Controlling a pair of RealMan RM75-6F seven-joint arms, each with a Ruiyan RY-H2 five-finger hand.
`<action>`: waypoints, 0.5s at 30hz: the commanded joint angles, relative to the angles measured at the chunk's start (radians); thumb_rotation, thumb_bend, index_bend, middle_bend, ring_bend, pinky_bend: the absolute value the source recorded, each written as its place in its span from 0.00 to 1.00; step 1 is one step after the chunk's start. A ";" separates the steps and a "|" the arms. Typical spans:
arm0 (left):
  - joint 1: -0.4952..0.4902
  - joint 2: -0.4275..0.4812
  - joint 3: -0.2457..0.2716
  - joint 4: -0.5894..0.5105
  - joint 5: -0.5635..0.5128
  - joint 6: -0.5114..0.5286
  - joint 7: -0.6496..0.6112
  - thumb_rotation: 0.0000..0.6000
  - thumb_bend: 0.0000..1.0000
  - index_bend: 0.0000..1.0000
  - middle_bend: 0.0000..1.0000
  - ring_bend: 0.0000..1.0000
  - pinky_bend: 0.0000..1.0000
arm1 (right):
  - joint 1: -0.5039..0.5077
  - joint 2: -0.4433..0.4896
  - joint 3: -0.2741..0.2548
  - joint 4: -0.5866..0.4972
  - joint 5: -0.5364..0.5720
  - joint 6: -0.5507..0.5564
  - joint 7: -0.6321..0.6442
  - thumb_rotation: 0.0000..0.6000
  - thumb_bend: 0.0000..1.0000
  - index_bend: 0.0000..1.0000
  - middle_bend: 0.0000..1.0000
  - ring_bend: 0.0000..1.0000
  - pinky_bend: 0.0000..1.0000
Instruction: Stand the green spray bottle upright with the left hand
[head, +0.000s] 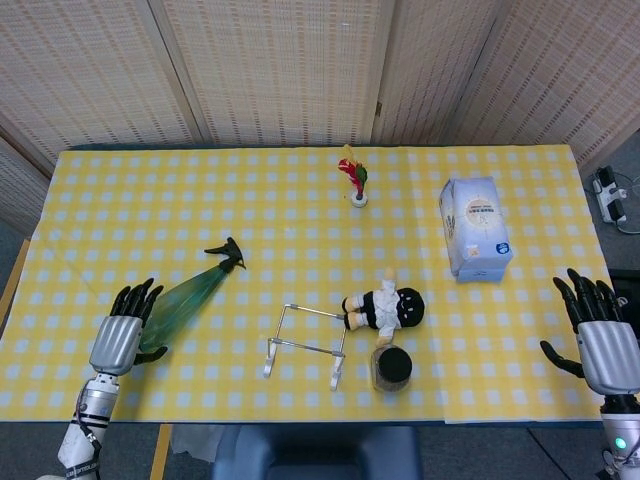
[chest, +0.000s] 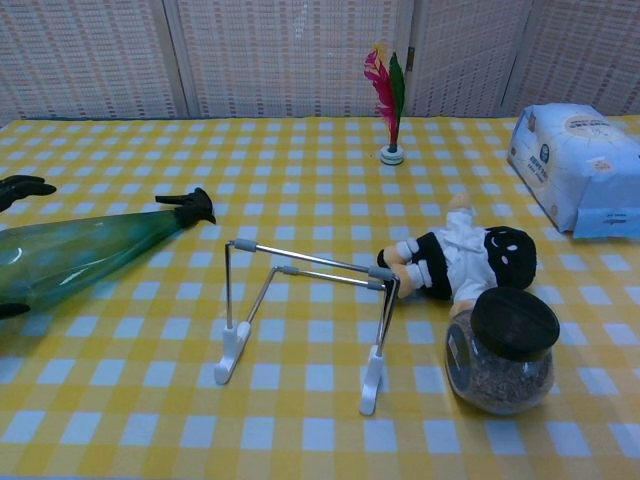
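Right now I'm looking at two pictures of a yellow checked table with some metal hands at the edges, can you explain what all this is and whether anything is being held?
This is a two-armed robot with humanlike hands, steered by a person. One picture looks down from its head, the other looks forward from its chest.

On the table a green spray bottle lies on its side. Its left hand is at the bottle's base, fingers spread, not yet gripping as far as I can see. Its right hand is open at the other edge, holding nothing.

Also there: a wire stand, a small doll lying down, a dark-lidded jar, a white and blue packet, and an upright red and green feather toy.
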 joint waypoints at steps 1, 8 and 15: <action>-0.021 -0.024 -0.025 0.055 -0.036 -0.023 0.000 1.00 0.15 0.00 0.04 0.08 0.05 | 0.004 -0.002 0.005 0.002 0.013 -0.009 -0.003 1.00 0.28 0.00 0.00 0.00 0.00; -0.052 -0.061 -0.061 0.155 -0.090 -0.053 0.006 1.00 0.15 0.00 0.05 0.10 0.05 | 0.016 -0.005 0.018 0.007 0.052 -0.041 -0.011 1.00 0.28 0.00 0.00 0.00 0.00; -0.085 -0.077 -0.086 0.216 -0.109 -0.064 -0.026 1.00 0.15 0.00 0.07 0.10 0.05 | 0.024 -0.006 0.026 0.009 0.077 -0.060 -0.016 1.00 0.28 0.00 0.00 0.00 0.00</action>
